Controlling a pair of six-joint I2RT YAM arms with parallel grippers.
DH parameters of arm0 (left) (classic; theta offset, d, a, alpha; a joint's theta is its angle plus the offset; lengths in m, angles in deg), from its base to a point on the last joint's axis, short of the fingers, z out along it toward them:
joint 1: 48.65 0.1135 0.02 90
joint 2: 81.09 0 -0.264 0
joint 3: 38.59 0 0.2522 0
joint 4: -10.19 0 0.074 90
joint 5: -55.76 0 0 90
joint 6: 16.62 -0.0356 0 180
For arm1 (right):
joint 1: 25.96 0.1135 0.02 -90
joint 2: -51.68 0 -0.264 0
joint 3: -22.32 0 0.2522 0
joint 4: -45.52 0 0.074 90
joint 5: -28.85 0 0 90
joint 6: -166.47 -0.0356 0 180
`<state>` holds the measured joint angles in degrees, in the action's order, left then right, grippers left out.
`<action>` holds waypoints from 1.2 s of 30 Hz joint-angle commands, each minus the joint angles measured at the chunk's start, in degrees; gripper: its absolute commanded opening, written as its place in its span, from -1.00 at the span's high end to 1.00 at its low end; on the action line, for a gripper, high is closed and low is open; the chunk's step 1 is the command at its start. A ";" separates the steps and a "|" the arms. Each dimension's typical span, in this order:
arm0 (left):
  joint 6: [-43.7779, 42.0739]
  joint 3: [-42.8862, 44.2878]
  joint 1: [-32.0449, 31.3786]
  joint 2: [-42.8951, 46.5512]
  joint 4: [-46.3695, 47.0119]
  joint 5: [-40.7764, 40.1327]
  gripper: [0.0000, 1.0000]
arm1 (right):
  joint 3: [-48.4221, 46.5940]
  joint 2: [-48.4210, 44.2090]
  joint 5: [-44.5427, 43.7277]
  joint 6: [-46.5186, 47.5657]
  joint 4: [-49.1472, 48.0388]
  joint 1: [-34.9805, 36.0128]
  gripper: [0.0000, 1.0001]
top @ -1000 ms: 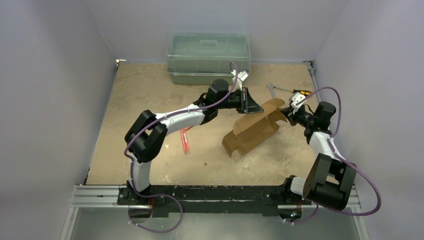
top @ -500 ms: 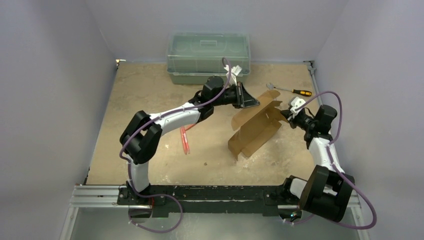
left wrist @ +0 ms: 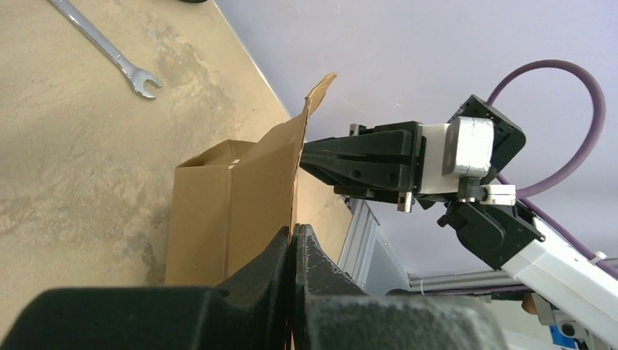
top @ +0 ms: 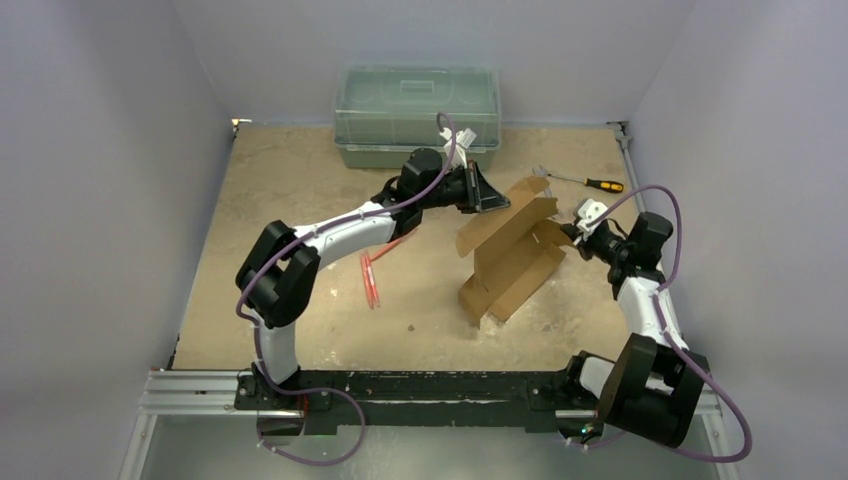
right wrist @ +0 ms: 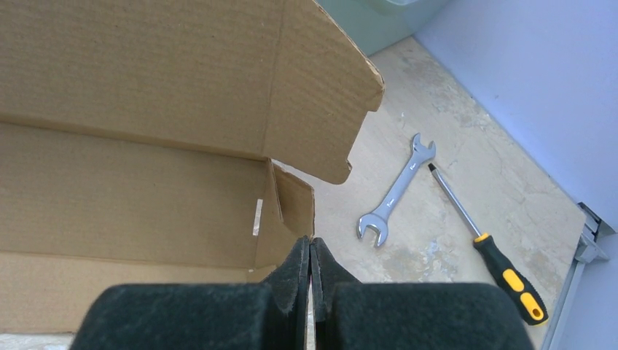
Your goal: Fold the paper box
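Plain pale lilac-grey walls [top: 100,200] close in the bench [top: 290,180] on the left, back and right. The bench top is sandy tan, mottled with pale scuffs. A silver metal rail [top: 190,395] runs along its near edge. Light is soft and even.

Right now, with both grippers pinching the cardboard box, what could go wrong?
The left gripper and right gripper each pinch only a thin flap edge of the box, so it could slip or tear. The box sits tilted between them; losing either grip may let it flop. The wrench and screwdriver lie close by and could snag a flap.
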<state>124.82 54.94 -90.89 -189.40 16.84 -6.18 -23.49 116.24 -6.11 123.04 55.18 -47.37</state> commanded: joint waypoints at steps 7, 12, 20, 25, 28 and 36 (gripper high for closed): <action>-3.39 -3.84 1.86 0.29 -3.06 -2.55 1.00 | 0.58 -1.27 1.03 2.13 -0.30 -0.13 1.00; -2.55 -5.44 1.98 0.00 -1.58 -2.37 1.00 | 0.94 -1.60 0.68 3.46 0.42 -0.13 1.00; 2.20 -5.74 2.52 -1.09 4.31 0.12 1.00 | 1.03 -1.93 1.36 0.06 -2.28 -0.08 1.00; 1.64 -3.02 4.16 0.05 3.95 1.08 1.00 | 1.33 -0.48 1.65 -12.75 -15.27 1.13 1.00; -2.74 2.12 5.13 0.92 -2.96 1.13 1.00 | 1.44 1.44 1.06 -19.77 -23.58 2.73 1.00; -13.86 16.86 5.02 0.16 -17.87 -0.36 1.00 | 6.66 7.89 -1.03 -41.52 -53.91 4.82 1.00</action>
<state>118.40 64.99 -85.71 -190.06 5.58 -6.18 -19.39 121.92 -6.22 94.95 21.33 -43.15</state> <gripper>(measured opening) 0.008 0.004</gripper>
